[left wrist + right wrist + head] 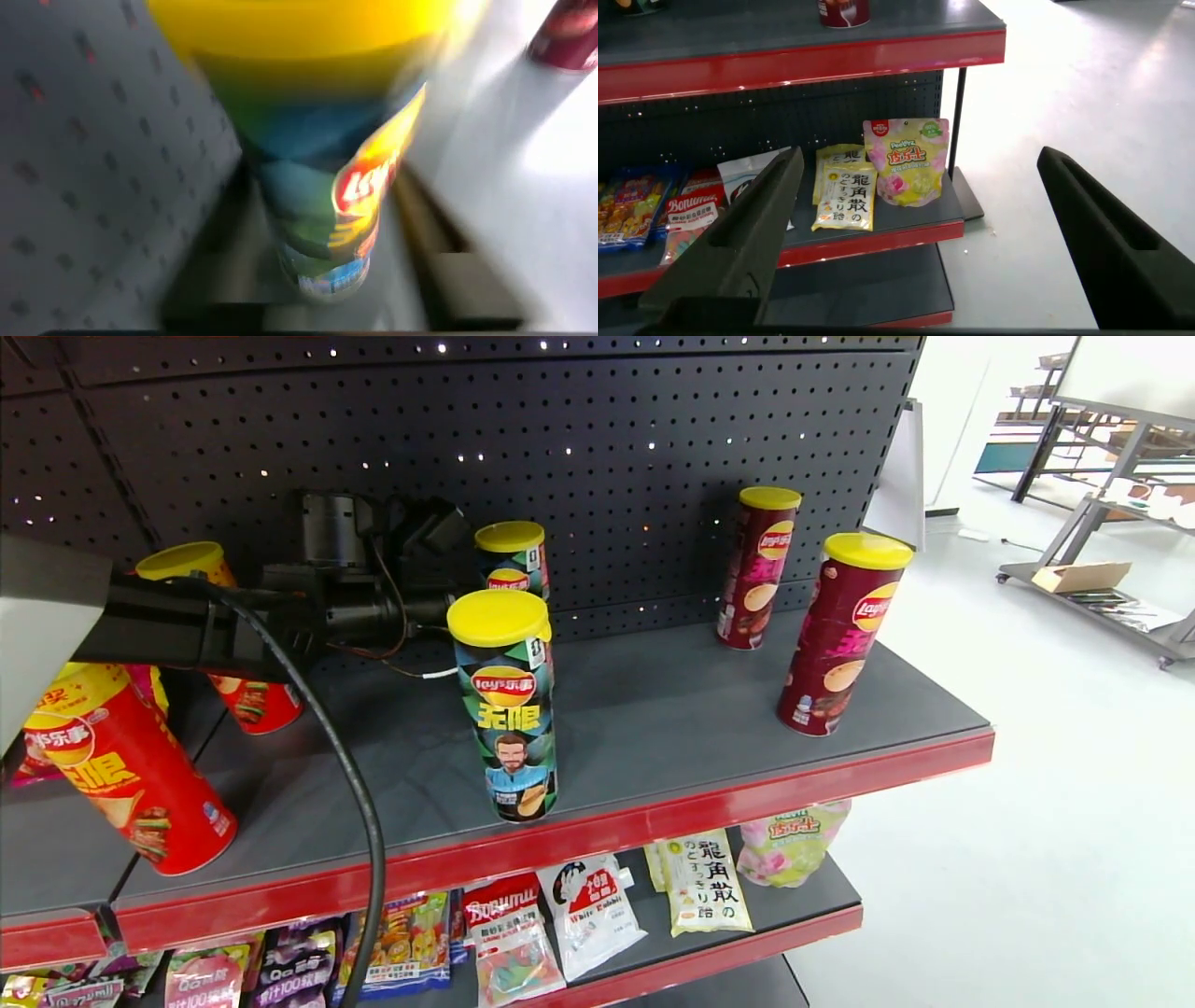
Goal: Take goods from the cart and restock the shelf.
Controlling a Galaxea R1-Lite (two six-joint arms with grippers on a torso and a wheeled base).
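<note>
On the grey shelf [709, 728], a green chip can with a yellow lid [505, 705] stands near the front edge. A second green can [512, 560] stands upright behind it by the pegboard. My left gripper [439, 574] is level with that rear can's upper part, right beside it. In the left wrist view the same can [318, 177] sits blurred and very close in the middle. My right gripper [920, 159] hangs open and holds nothing, facing the lower shelf of snack bags.
Two maroon cans [845, 635] [758, 567] stand at the shelf's right end. Red cans [131, 770] [229, 644] lean at the left. Snack bags [700, 882] [906, 161] fill the lower shelf [868, 238]. Open floor [1055, 821] lies to the right, with metal racks beyond.
</note>
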